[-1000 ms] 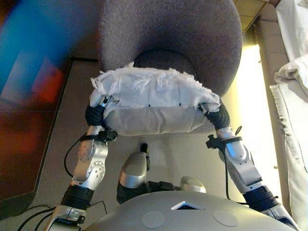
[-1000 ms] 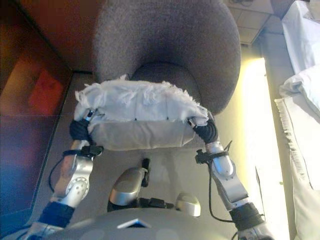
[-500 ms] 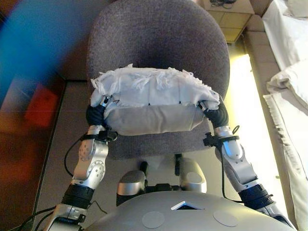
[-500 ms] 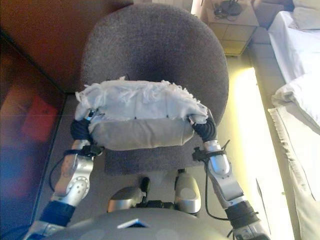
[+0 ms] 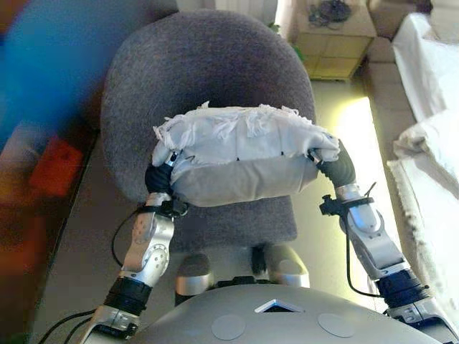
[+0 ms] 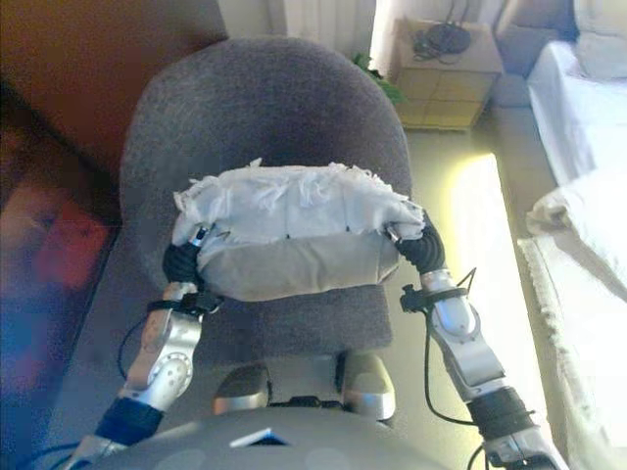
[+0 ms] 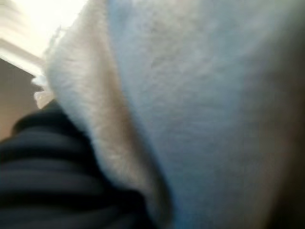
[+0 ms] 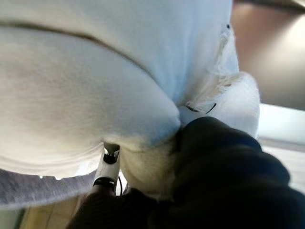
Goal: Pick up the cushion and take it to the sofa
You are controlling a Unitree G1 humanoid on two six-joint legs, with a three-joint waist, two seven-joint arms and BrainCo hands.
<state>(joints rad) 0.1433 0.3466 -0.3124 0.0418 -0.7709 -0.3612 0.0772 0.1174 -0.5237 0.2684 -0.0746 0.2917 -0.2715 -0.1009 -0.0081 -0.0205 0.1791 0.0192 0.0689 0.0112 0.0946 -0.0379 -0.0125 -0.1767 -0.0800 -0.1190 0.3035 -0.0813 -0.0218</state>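
Observation:
A white cushion (image 5: 244,154) with a frayed fringe along its top is held up between my two hands, one at each end. My left hand (image 5: 158,179) is pressed against its left end and my right hand (image 5: 338,170) against its right end. The cushion hangs over the seat of a grey upholstered armchair (image 5: 201,64), clear of the seat. In the left wrist view (image 7: 190,95) and the right wrist view (image 8: 86,86) the cushion fills much of the picture. Each hand's dark cover (image 8: 224,167) lies tight against the fabric.
A dark wooden piece of furniture (image 6: 59,147) stands at the left, with something red (image 5: 54,168) low on it. A small cabinet (image 5: 333,32) stands behind the chair at the right. White bedding (image 5: 430,143) lies along the right edge, with tiled floor between.
The view has shifted: the armchair now shows whole and lies under the cushion, and the cabinet behind it has come into sight. The cushion stays held between both hands as before.

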